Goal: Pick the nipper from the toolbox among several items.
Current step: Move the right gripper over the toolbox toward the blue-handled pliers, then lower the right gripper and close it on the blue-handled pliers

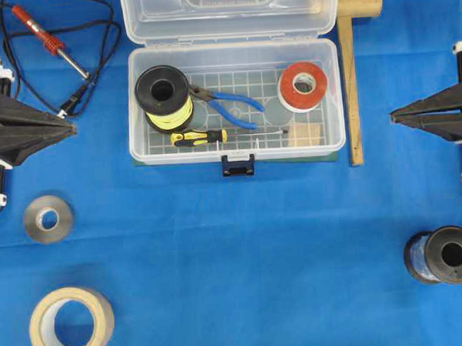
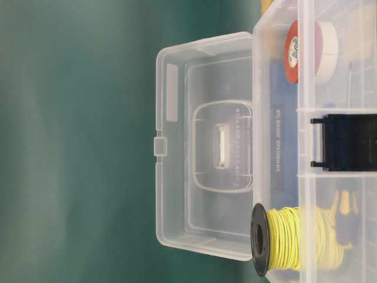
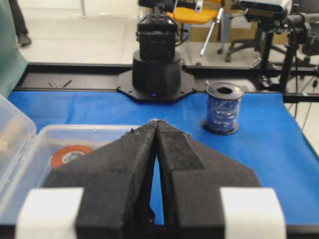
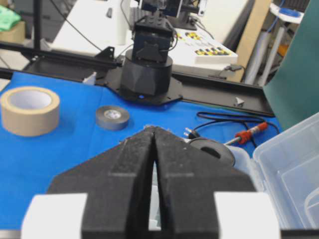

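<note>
The nipper [image 1: 226,103], with blue handles and dark jaws, lies in the middle of the open clear toolbox [image 1: 334,98], its jaws by the black spool of yellow wire [image 1: 163,97]. A yellow-and-black screwdriver [image 1: 202,137] lies along the front wall. A red-and-white tape roll [image 1: 302,85] and a small wooden block [image 1: 306,134] sit at the right end. My left gripper [image 1: 72,128] is shut and empty, left of the box. My right gripper [image 1: 393,118] is shut and empty, right of the box. Both show shut in the wrist views, the left [image 3: 157,123] and the right [image 4: 151,129].
A red-handled soldering iron [image 1: 47,41] with black cord lies back left. A grey tape roll [image 1: 48,219] and a beige tape roll [image 1: 71,325] lie front left. A dark wire spool [image 1: 444,255] lies front right. A wooden mallet [image 1: 351,66] lies right of the box.
</note>
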